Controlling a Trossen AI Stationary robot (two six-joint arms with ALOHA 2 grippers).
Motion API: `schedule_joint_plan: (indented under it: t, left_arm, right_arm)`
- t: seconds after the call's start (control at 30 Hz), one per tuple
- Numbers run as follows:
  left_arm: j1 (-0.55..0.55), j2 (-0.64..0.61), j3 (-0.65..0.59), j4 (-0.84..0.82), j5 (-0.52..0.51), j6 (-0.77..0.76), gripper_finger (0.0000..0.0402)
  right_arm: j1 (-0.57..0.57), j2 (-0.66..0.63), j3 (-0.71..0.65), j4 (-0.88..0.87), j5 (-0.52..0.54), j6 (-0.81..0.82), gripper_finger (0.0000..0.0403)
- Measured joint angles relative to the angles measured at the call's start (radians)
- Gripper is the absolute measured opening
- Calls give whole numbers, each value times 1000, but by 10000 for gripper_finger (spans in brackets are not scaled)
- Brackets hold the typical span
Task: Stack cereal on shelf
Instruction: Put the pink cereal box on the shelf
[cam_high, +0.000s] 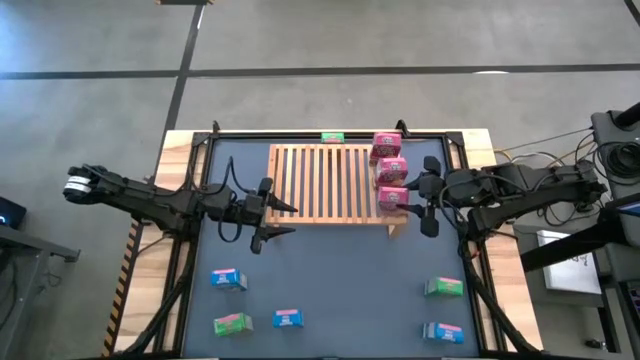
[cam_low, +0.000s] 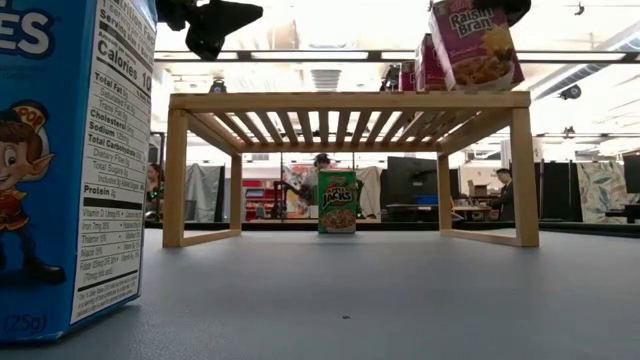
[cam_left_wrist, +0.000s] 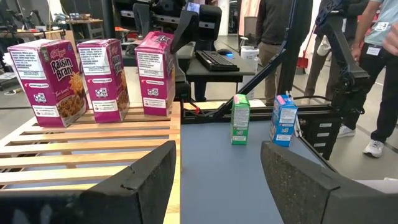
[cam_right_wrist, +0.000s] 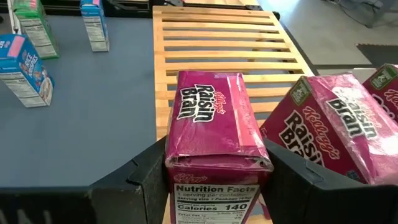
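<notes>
Pale slatted wood is forming the shelf (cam_high: 333, 185) from above, three pink cardboard boxes (cam_high: 389, 170) standing in a row along its right edge. The right gripper (cam_high: 418, 198) is sitting around the nearest one; the left gripper (cam_high: 272, 220) is hovering off the shelf's left front corner.

At table height, a green box (cam_low: 338, 202) is standing beyond the rack's legs.

Past the left wrist, matte dark fingers (cam_left_wrist: 152, 180) are gaping, holding nothing.

Past the right wrist, the fingers (cam_right_wrist: 143, 180) are flanking a glossy pink box (cam_right_wrist: 214, 134), pressed against its sides
</notes>
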Motion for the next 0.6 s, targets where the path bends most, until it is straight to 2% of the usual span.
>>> schedule_joint_plan:
  t: [0.47, 0.6]
  left_arm:
    - [0, 0, 0, 0, 0, 0, 219]
    - [0, 0, 0, 0, 0, 0, 219]
  right_arm:
    - [-22, 33, -2, 0, 7, -7, 197]
    - [-27, 32, -2, 0, 8, -8, 214]
